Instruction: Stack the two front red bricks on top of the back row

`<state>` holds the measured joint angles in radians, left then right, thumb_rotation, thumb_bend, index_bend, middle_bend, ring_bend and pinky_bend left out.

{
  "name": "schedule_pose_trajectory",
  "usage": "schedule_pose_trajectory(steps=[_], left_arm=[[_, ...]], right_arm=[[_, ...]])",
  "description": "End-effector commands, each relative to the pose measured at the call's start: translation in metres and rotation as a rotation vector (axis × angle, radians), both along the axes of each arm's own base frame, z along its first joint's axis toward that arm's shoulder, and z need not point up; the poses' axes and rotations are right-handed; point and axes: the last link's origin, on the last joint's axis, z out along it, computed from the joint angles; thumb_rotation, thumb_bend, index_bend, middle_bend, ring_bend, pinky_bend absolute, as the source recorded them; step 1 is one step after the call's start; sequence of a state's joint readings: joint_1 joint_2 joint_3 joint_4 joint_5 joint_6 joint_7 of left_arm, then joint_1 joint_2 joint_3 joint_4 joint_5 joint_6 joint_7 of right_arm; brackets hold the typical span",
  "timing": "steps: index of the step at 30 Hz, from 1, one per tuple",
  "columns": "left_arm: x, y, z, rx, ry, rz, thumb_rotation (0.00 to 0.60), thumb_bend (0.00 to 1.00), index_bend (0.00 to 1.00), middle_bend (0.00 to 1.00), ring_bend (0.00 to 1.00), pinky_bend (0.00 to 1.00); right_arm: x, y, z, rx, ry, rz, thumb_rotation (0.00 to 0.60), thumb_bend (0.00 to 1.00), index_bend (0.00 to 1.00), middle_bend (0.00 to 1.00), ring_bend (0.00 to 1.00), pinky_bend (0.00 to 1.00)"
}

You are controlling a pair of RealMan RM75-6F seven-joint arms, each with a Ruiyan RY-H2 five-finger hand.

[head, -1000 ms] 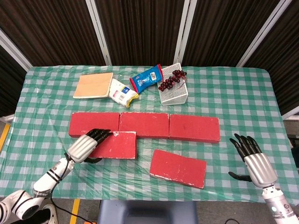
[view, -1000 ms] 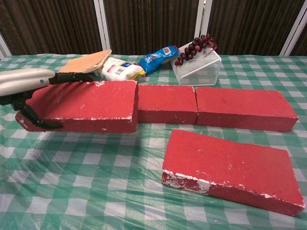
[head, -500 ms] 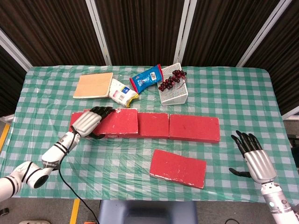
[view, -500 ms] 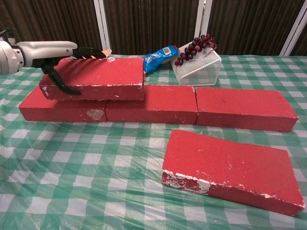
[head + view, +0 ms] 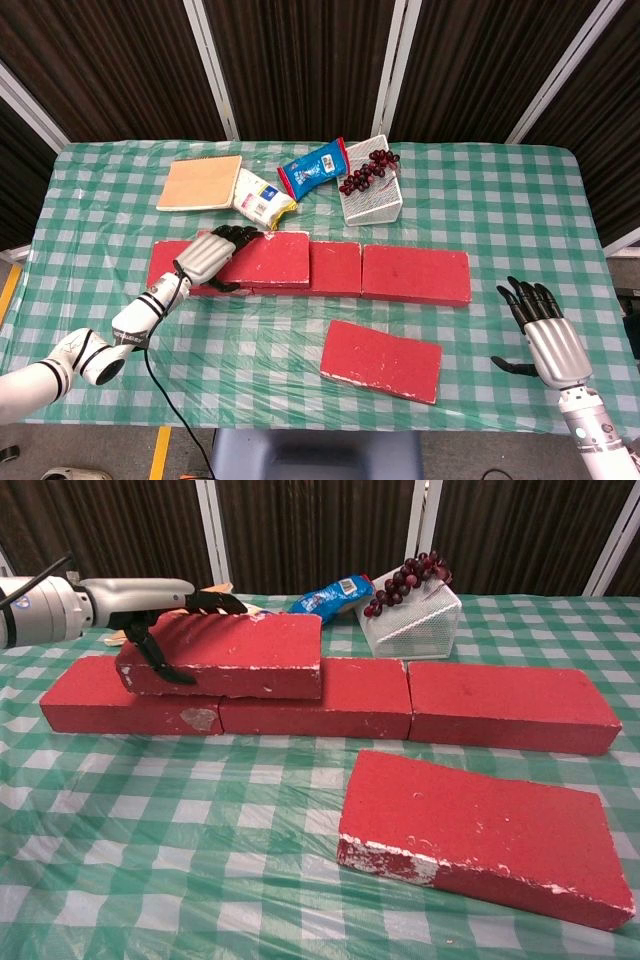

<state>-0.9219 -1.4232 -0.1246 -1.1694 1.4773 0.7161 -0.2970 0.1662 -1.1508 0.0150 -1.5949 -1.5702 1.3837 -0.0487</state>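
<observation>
Three red bricks form the back row [image 5: 415, 273] [image 5: 510, 708] across the table's middle. My left hand [image 5: 213, 254] [image 5: 165, 605] grips one end of a red brick [image 5: 270, 261] [image 5: 245, 650] that lies on top of the row's left and middle bricks, straddling their joint. A second loose red brick [image 5: 381, 359] [image 5: 480, 825] lies flat in front of the row, to the right. My right hand [image 5: 543, 333] hovers open at the table's front right edge, holding nothing, well right of the loose brick.
Behind the row lie a tan board [image 5: 201, 183], a white packet [image 5: 262, 197] [image 5: 240, 623], a blue snack bag [image 5: 314, 167] [image 5: 332, 596] and a white wire basket [image 5: 372, 195] [image 5: 415, 620] with dark grapes [image 5: 366, 172] [image 5: 405, 580]. A green checked cloth [image 5: 500, 200] covers the table.
My left hand lifted the front left brick off the table, carried it back onto the row, then shifted it rightward along the top. The right hand stayed nearly still.
</observation>
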Motion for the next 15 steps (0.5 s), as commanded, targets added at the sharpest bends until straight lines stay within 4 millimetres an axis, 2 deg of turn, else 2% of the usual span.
schedule_pose_trajectory(steps=[1, 4, 10, 15], left_arm=[[0.0017, 0.0009, -0.0019, -0.001, -0.001, -0.001, 0.600, 0.27, 0.00, 0.44, 0.41, 0.63], [0.0027, 0.0015, -0.0043, -0.006, 0.002, -0.002, 0.600, 0.27, 0.00, 0.43, 0.40, 0.59], [0.0014, 0.0022, -0.0064, -0.010, 0.004, 0.005, 0.600, 0.27, 0.00, 0.40, 0.36, 0.47], [0.0001, 0.0036, -0.0075, -0.011, 0.002, 0.016, 0.600, 0.27, 0.00, 0.35, 0.28, 0.29]], right_arm=[[-0.0001, 0.0001, 0.0007, -0.003, -0.002, -0.001, 0.600, 0.19, 0.00, 0.00, 0.00, 0.00], [-0.0001, 0.0003, 0.0014, -0.007, -0.003, -0.001, 0.600, 0.19, 0.00, 0.00, 0.00, 0.00], [-0.0005, -0.0006, 0.0004, -0.003, 0.000, -0.003, 0.600, 0.19, 0.00, 0.00, 0.00, 0.00], [-0.0004, -0.0009, 0.0005, -0.005, 0.000, -0.004, 0.600, 0.19, 0.00, 0.00, 0.00, 0.00]])
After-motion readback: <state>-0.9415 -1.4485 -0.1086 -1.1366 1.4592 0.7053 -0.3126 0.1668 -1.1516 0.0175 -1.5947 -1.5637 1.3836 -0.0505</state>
